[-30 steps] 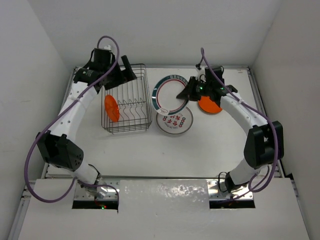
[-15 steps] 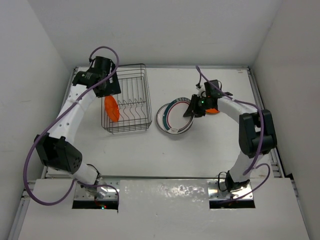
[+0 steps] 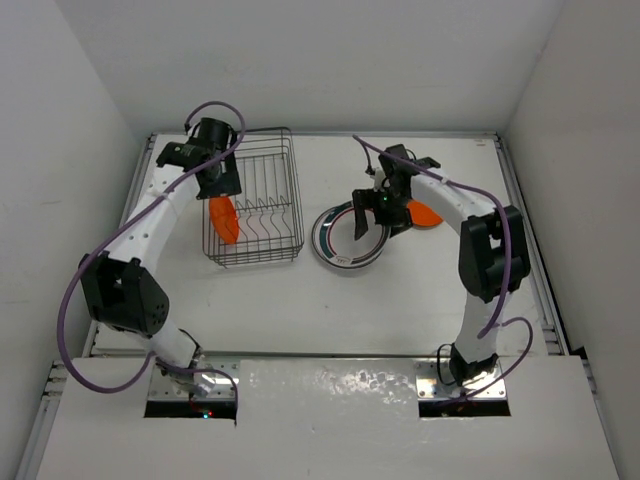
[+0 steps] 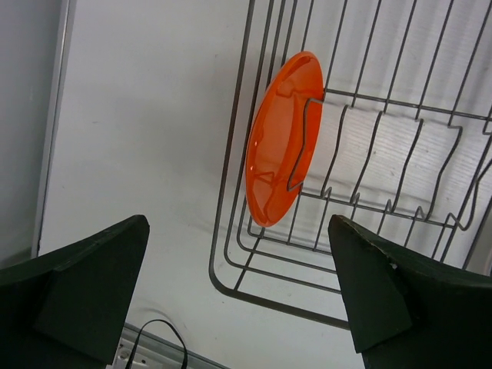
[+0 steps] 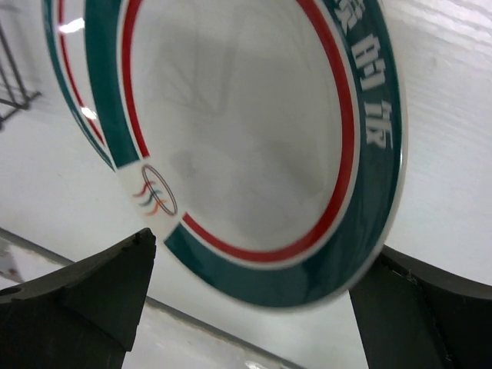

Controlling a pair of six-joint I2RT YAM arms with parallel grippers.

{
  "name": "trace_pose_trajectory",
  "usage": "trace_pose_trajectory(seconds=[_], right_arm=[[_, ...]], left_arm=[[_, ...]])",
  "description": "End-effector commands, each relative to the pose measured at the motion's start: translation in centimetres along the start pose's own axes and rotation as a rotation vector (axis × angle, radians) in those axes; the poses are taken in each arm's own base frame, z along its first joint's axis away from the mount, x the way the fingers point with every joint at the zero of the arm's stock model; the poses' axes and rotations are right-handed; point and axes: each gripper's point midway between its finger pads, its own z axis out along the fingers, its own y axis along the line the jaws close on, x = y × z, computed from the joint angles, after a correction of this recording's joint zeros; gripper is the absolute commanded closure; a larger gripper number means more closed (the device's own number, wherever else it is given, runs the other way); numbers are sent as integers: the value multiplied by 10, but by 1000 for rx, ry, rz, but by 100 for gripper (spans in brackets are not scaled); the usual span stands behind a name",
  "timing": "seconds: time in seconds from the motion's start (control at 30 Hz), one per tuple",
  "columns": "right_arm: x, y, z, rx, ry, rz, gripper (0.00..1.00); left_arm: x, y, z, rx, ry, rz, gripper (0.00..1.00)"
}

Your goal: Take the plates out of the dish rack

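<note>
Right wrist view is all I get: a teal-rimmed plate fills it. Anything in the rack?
Observer: One orange plate, standing on edge at the dish rack's left side.
Operator: Left pincer on it?
Observer: No, the left pincer is open above it, not touching.
Operator: Other plates out?
Observer: A second orange plate lies on the table right of the teal-rimmed plate, partly hidden by the right arm.

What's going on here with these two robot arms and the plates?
Two robot arms are unloading a dish rack. The left arm's fingers hang open above an orange plate that stands upright in the rack, not touching it. The right arm's fingers are open over a white plate with a teal-and-red rim lying flat beside the rack. Another orange plate lies on the table nearby.
</note>
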Motion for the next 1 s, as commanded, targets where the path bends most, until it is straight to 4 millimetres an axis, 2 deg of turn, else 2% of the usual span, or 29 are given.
trace_pose_trajectory(seconds=[0.0, 0.07, 0.13, 0.23, 0.3, 0.47, 0.57, 0.7, 0.87, 0.97], right_arm=[[23, -31, -24, 196, 102, -45, 1], [26, -45, -33, 285, 105, -44, 1], [34, -46, -32, 283, 131, -48, 1], [46, -29, -21, 163, 190, -39, 1], [42, -24, -17, 135, 153, -24, 1], [19, -16, -31, 132, -11, 14, 1], [14, -14, -34, 133, -31, 29, 1], [6, 7, -43, 26, -135, 48, 1], [15, 11, -49, 4, -119, 42, 1], [24, 8, -49, 9, -109, 32, 1]], left_arm=[[-5, -3, 9, -15, -13, -4, 0], [-5, -5, 11, -12, -11, -3, 0], [-3, -7, 15, -13, 1, 4, 0], [-1, -9, 19, -13, 12, 4, 1], [-3, -11, 17, 0, 4, -5, 1], [-5, -13, 19, 1, 1, -4, 3], [-4, -13, 22, -5, 5, -7, 6], [-2, -18, 33, -10, 14, 0, 17], [4, -21, 50, -44, 43, 17, 35], [11, -20, 60, -70, 60, 31, 38]])
